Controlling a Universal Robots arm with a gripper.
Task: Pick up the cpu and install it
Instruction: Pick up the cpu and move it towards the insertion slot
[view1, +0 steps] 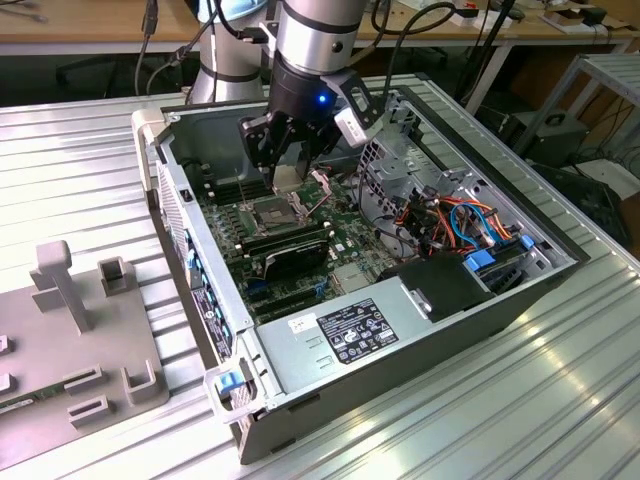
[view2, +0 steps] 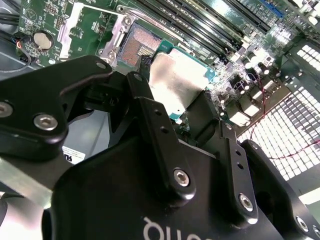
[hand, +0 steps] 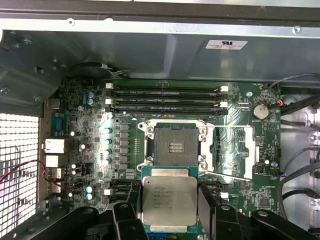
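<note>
- Hanging above the motherboard (hand: 90, 150), the cpu (hand: 169, 199) is clear of the board, its silvery-tan face showing in both wrist views
- The gripper (hand: 170, 206) clamps it: two black fingers (view2: 150, 120) press against opposite edges of the chip, holding it flat between them
- In the exterior view, the cpu (view1: 287, 177) shows as a pale square under the gripper (view1: 288, 165), just above and near the socket (view1: 272, 211), not seated in it
- The socket (hand: 174, 148) is a square metal frame with a dark centre; its contact field lies uncovered, and in the second wrist view the same field (view2: 140, 45) looks coppery
- Just beside the socket, its silver load plate (hand: 232, 150) lies folded open over the board
- On the socket's other side run long black memory slots (hand: 165, 100), lying parallel
- A round coin cell (hand: 260, 111) sits on the board near the load plate
- All of this lies inside an open computer case (view1: 190, 230) resting on its side, with a grey power supply (view1: 350, 335) at its near end and orange and blue cables (view1: 470, 220) toward the exterior view's right
- The case stands on a ribbed metal table (view1: 80, 140); a grey fixture plate (view1: 70, 330) lies on it at the exterior view's left, apart from the case
</note>
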